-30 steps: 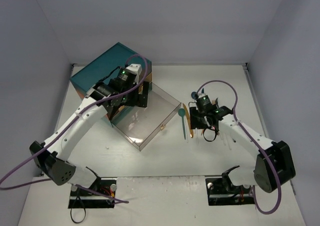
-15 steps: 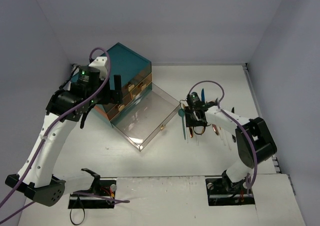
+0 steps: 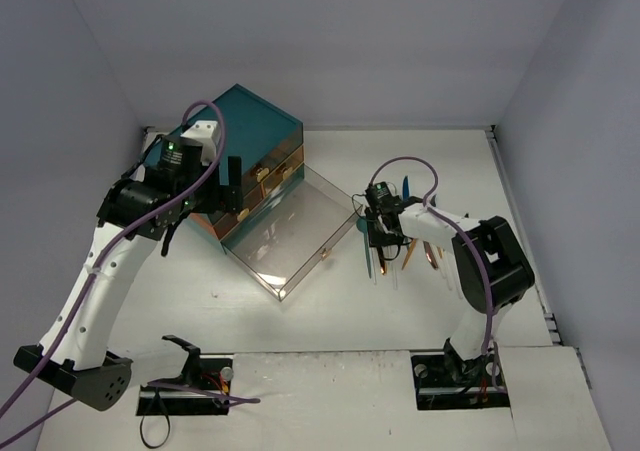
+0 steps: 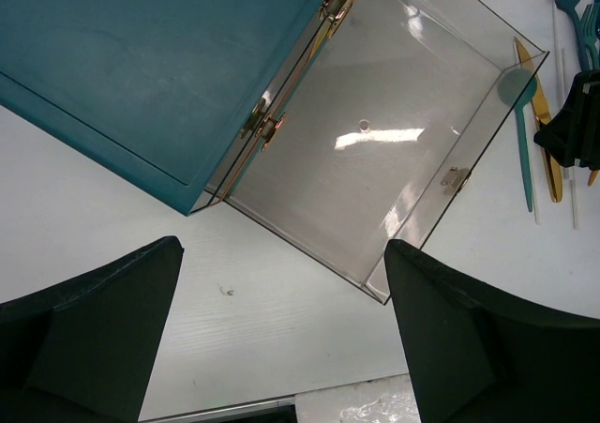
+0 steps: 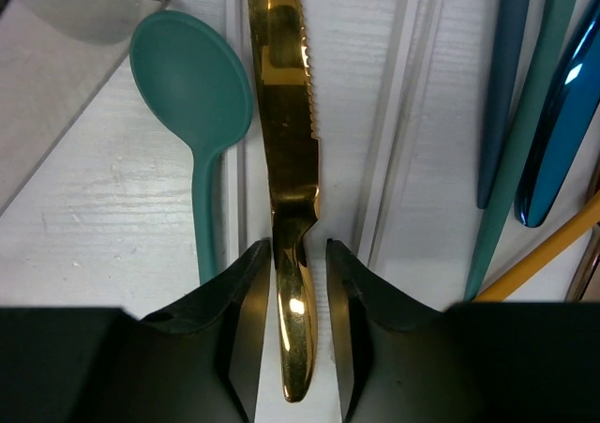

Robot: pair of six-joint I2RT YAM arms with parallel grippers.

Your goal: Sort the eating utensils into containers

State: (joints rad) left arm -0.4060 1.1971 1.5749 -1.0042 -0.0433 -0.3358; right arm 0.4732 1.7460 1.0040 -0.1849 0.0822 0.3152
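Utensils (image 3: 368,259) lie side by side in a loose row on the right half of the white counter (image 3: 330,321), just off the front wall of a clear drawer (image 4: 375,132). The drawer has a small gold knob (image 4: 455,174). It juts toward the counter's middle from a teal chest (image 4: 159,57) in the back left corner, and nothing lies inside it.

The right tool (image 5: 298,249) is down over the row. Its jaws are narrowly spread, one on each side of the handle of a gold serrated knife (image 5: 286,113). A sliver of counter shows on the knife's right side. Whether the other jaw touches the handle, I cannot tell. A teal spoon (image 5: 192,85) lies just left of the knife. To the knife's right are a dark blue handle (image 5: 502,85), a glossy blue piece (image 5: 562,132) and an orange one (image 5: 553,245).

The left tool (image 4: 281,248) hangs above the counter near the chest, its jaws spread wide with nothing between them.

The counter's paint shows a fine grain, with one dark speck (image 4: 225,290) near the drawer. Plain pale grey walls (image 3: 320,41) close in the back and both sides.
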